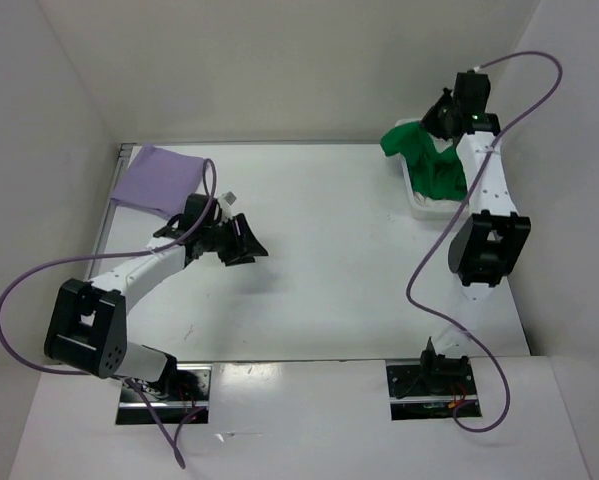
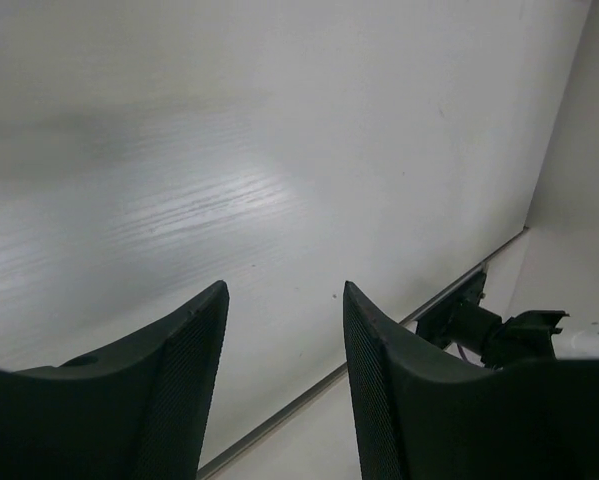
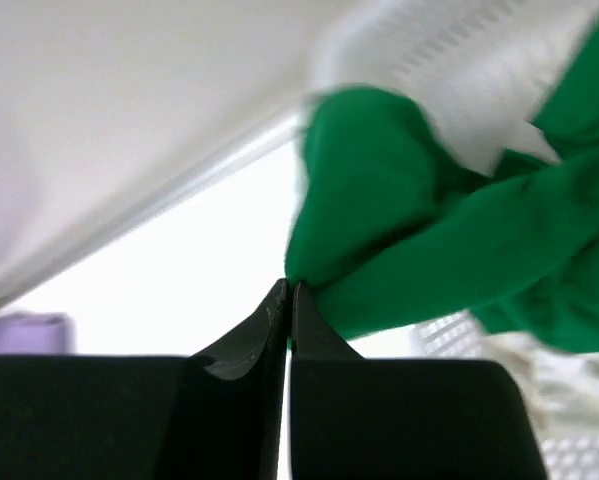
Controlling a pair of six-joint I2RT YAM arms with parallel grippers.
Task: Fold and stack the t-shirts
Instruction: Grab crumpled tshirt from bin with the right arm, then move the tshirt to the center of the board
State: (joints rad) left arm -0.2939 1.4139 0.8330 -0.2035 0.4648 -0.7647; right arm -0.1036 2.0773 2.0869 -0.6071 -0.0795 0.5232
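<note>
A folded lavender t-shirt (image 1: 159, 178) lies flat at the table's far left corner. A bright green t-shirt (image 1: 434, 165) hangs bunched over the white mesh basket (image 1: 416, 203) at the far right. My right gripper (image 1: 434, 118) sits at the shirt's upper end. In the right wrist view its jaws (image 3: 290, 285) are pressed together on an edge of the green cloth (image 3: 429, 230), which trails off to the right. My left gripper (image 1: 251, 245) hovers over bare table just right of the lavender shirt. Its fingers (image 2: 284, 290) stand apart with nothing between them.
White walls enclose the table on the left, back and right. A metal rail (image 1: 107, 205) runs along the table's left edge. The basket's mesh wall (image 3: 459, 50) shows behind the green cloth. Purple cables loop from both arms.
</note>
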